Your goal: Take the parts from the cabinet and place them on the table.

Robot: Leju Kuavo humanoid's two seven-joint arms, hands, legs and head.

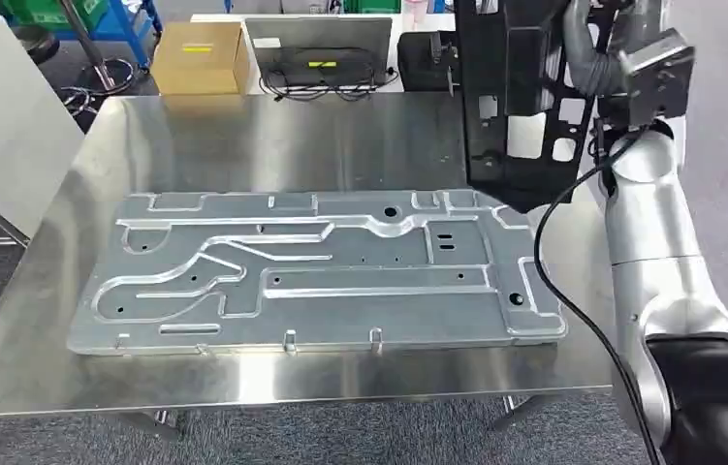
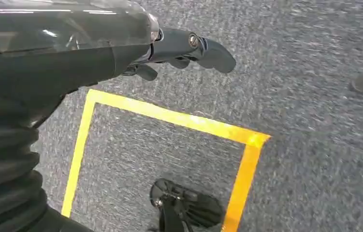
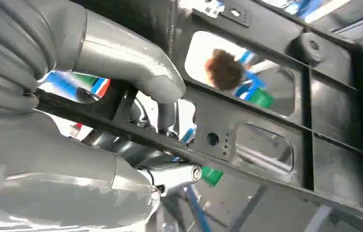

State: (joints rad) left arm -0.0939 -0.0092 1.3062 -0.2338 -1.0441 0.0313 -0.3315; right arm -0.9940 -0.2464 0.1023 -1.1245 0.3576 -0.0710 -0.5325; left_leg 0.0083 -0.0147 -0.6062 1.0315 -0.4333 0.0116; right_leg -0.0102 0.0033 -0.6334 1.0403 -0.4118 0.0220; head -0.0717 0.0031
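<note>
A black frame part (image 1: 520, 92) with several cutouts hangs upright over the far right of the steel table (image 1: 272, 140). My right hand (image 1: 592, 44) grips it near its top; in the right wrist view the thumb (image 3: 136, 67) and fingers wrap a bar of the black frame part (image 3: 285, 135). A large stamped silver panel (image 1: 316, 276) lies flat on the table's middle, its right end just under the frame's lower edge. My left hand (image 2: 184, 50) hangs over grey carpet, fingers loosely extended, holding nothing.
A cardboard box (image 1: 200, 56) and a laptop (image 1: 321, 44) sit beyond the table's far edge. A white cabinet side (image 1: 1, 116) stands at the left. Yellow floor tape (image 2: 169, 118) marks the carpet below my left arm.
</note>
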